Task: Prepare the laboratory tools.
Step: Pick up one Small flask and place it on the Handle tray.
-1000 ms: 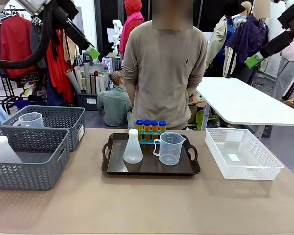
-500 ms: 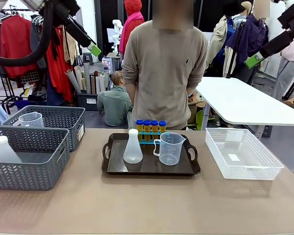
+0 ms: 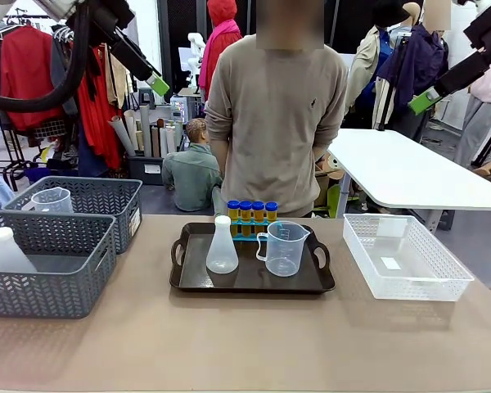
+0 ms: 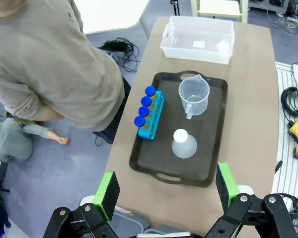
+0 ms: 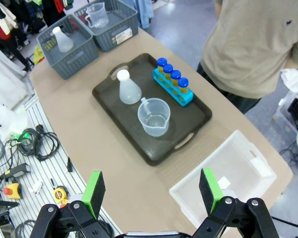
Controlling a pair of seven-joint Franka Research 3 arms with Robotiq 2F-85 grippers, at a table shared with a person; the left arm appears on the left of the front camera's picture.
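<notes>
On a dark tray (image 3: 254, 288) at the table's middle stand a translucent conical flask (image 3: 222, 246), a clear handled beaker (image 3: 284, 248) and several yellow tubes with blue caps (image 3: 252, 214) in a blue rack. My left gripper (image 3: 151, 82) hangs high at the upper left, far above the table. Its wrist view shows it open (image 4: 167, 187) and empty over the flask (image 4: 184, 144), beaker (image 4: 193, 95) and tubes (image 4: 148, 106). My right gripper (image 3: 425, 100) is raised at the upper right, open (image 5: 151, 191) and empty, to the right of the flask (image 5: 128, 88), beaker (image 5: 154, 116) and tubes (image 5: 172, 79).
Two grey baskets sit at the left: the near one (image 3: 49, 286) holds a white flask (image 3: 6, 252), the far one (image 3: 90, 201) a beaker (image 3: 52, 200). A white mesh basket (image 3: 405, 258) stands at the right. A person stands at the far edge behind the tray.
My left gripper has not moved. The tray, the tools and the right arm have not moved.
</notes>
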